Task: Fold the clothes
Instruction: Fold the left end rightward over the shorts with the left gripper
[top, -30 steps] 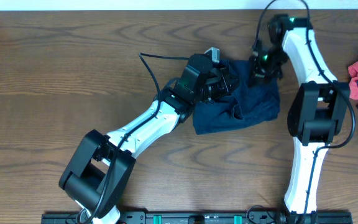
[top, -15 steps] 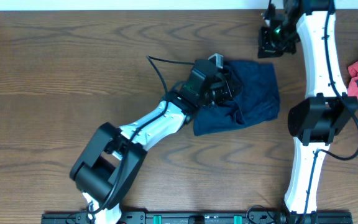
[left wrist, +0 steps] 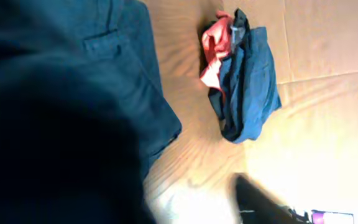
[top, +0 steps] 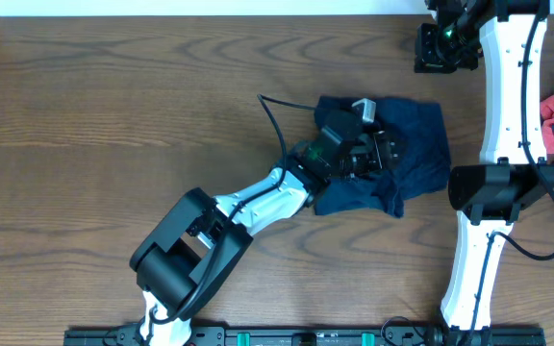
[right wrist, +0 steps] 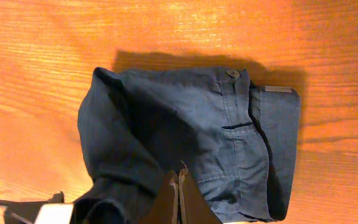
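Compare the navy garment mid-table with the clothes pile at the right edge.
The navy garment is one dark blue piece; the pile mixes red and blue. The garment lies fairly flat; the pile is bunched up. Both are soft fabric on the wooden table.

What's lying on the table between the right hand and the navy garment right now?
Nothing: in the overhead view, only bare wooden table separates the right hand from the navy garment.
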